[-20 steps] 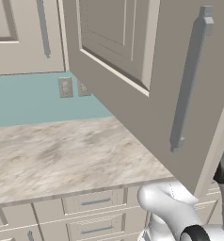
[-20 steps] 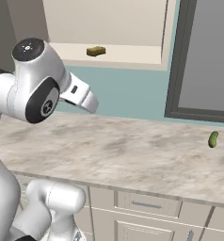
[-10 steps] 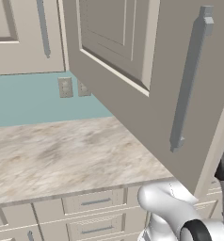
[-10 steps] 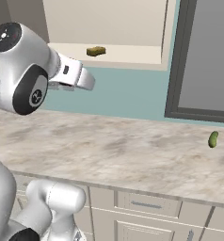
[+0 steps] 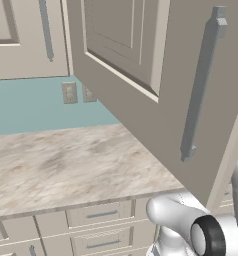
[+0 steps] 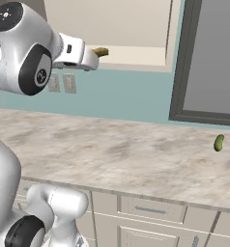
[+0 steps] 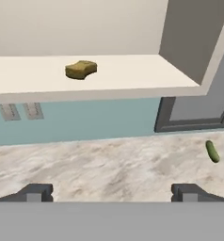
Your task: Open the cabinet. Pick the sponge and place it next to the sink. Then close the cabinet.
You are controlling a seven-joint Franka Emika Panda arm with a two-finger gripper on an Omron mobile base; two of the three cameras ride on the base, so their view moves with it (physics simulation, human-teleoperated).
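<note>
The cabinet (image 5: 141, 75) door hangs wide, baring the sponge (image 7: 81, 69) on its shelf; the gripper (image 7: 111, 193), jaws spread and empty, faces it from well off.

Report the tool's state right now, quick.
Tool: open, fingertips wide apart and holding nothing; the sponge lies untouched on the cabinet shelf ahead.
</note>
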